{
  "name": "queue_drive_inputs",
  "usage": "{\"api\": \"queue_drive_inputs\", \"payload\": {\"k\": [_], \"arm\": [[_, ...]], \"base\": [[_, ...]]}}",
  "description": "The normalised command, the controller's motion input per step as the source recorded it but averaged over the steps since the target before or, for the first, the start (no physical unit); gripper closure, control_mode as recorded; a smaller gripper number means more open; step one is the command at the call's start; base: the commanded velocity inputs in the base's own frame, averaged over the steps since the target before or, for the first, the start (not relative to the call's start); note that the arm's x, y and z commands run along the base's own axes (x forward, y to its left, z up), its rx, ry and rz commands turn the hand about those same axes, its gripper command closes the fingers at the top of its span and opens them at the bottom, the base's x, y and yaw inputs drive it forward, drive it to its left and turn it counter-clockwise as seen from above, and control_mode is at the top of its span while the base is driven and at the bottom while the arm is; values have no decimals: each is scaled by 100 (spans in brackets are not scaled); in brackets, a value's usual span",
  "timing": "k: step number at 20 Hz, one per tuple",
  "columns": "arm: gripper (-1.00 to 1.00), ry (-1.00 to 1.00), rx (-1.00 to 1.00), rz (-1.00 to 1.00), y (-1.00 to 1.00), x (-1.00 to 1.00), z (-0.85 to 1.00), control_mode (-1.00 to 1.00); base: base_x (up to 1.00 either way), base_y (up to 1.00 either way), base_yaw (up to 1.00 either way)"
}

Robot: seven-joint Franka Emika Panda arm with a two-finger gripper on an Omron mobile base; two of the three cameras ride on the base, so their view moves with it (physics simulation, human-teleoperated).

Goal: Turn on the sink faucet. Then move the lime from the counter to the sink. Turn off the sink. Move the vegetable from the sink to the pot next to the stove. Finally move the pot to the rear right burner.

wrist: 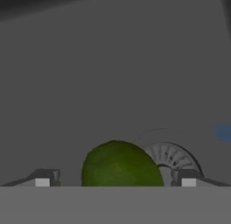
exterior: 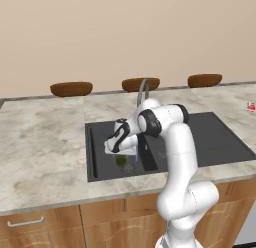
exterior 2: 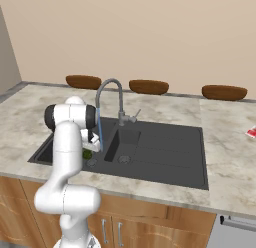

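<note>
Spanning the counter (exterior: pixel 45 137), dark sink (exterior: pixel 225 142) with faucet (exterior 2: pixel 107 89) running a thin blue stream into the left basin. Reaching down into that basin, gripper (wrist: pixel 115 179) with fingers (wrist: pixel 43 178) spread wide, gripping nothing. Resting between them on the basin floor, just beside the round drain (wrist: pixel 173 157), lime (wrist: pixel 119 164).

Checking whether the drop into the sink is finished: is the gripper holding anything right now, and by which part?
Nothing is held. The gripper is open, its fingers standing clear on either side of the lime, which lies in the sink beside the drain.
</note>
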Motion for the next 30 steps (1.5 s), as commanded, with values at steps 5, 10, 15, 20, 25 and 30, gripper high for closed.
{"api": "queue_drive_inputs", "payload": {"k": [5, 10, 15, 20, 25, 30], "arm": [[-100, 0, 0, -10, 0, -6, 42, -100], [-100, -2, 0, -12, 0, -16, 75, -100], [-100, 0, 0, -12, 2, -10, 94, -100], [-100, 0, 0, -10, 17, -8, 99, -100], [-100, 0, 0, -7, 25, -9, 96, -100], [-100, 0, 1, -3, 2, -26, 93, -100]], "base": [[0, 0, 0], [0, 0, 0], [0, 0, 0], [0, 0, 0], [0, 0, 0], [0, 0, 0]]}}
